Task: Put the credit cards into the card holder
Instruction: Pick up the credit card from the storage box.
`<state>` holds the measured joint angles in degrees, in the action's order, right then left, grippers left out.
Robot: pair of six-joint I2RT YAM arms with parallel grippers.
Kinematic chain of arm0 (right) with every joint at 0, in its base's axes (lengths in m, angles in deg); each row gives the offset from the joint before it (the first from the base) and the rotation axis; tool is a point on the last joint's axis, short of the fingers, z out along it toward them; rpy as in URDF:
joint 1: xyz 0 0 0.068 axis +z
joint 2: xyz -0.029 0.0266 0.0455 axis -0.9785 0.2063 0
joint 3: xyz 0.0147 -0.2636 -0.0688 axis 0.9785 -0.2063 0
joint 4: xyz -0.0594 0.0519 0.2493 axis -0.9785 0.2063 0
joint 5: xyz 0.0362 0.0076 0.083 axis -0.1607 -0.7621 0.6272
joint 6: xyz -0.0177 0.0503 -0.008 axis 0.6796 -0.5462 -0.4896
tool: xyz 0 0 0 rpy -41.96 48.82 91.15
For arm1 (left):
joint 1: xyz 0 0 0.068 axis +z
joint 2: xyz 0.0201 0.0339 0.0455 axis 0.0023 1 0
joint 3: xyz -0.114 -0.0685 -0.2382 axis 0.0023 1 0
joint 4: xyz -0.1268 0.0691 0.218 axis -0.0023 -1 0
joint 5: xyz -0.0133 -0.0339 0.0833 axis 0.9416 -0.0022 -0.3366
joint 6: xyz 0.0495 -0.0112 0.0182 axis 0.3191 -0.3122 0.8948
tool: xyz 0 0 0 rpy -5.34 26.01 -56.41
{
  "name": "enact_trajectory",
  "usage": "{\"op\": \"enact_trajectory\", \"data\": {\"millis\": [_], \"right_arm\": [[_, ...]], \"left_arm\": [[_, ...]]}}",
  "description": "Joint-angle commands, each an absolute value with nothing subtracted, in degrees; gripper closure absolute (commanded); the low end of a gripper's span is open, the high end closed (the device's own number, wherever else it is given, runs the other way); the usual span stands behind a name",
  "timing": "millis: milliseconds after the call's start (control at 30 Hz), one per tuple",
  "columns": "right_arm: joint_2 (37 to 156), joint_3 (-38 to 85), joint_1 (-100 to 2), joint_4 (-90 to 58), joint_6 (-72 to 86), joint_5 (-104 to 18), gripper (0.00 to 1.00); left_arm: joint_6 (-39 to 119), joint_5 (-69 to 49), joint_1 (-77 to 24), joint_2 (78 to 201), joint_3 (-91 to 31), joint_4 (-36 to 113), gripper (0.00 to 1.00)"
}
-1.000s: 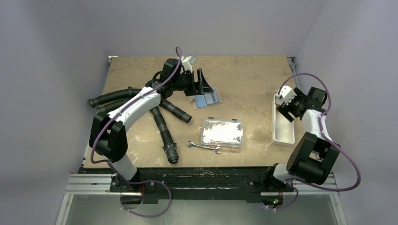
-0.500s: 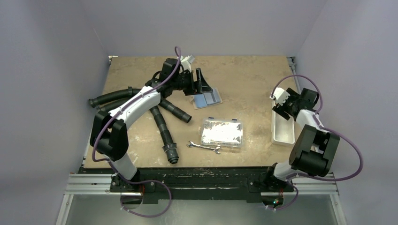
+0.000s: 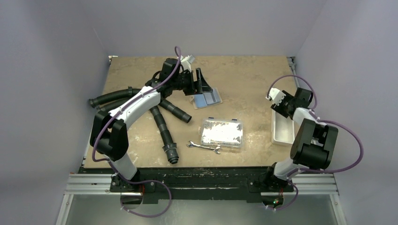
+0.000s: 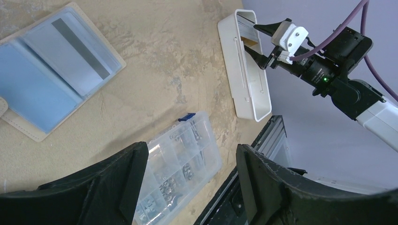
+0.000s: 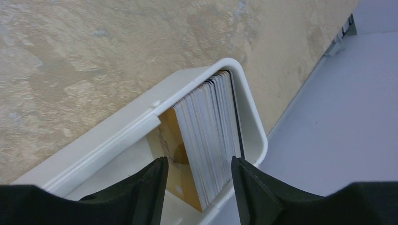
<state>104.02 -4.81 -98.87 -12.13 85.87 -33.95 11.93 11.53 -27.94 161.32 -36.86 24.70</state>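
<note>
Over tray (image 5: 117, 129) cards (image 5: 211, 117) — right gripper (image 5: 198, 163) spread

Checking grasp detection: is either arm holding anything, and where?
Left gripper: nothing, open. Right gripper: jaws flank the credit cards standing in the white tray; whether they pinch cannot be told.

Card holder (image 3: 209, 99) laid open on table (image 3: 244, 79), upper centre of top view. Compartment box (image 3: 221, 132) placed below it, at centre. Wrench (image 3: 204, 147) laid just beside box's lower-left corner. Hoses (image 3: 165, 129) spread left of centre. Tray (image 3: 282, 133) set along table's right edge. Credit cards (image 5: 209, 126) stood on edge, stacked in tray's upper end, straddled by right gripper (image 5: 197, 164).
</note>
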Motion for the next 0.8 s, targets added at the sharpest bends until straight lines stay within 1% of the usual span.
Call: {"op": "enact_trajectory", "data": {"millis": [0,67,433,567,767], "right_arm": [[103.7,-4.6,-98.7,-19.1,85.3,-37.1,0.45],[104.0,-4.6,-98.6,-20.6,84.5,-38.3,0.52],[103.9,-3.0,-98.5,-17.6,84.2,-37.5,0.68],[103.1,-3.1,-98.4,-16.4,85.1,-37.3,0.77],[102.0,-2.4,-98.5,-14.7,84.8,-35.6,0.8]], "left_arm": [[11.5,12.4,-27.5,161.8,-36.5,27.0,0.27],[11.5,12.4,-27.5,161.8,-36.5,27.0,0.27],[11.5,12.5,-27.5,161.8,-36.6,26.9,0.27],[11.5,12.6,-27.5,161.8,-36.6,26.9,0.27],[11.5,12.8,-27.5,161.7,-36.6,27.0,0.27]]}}
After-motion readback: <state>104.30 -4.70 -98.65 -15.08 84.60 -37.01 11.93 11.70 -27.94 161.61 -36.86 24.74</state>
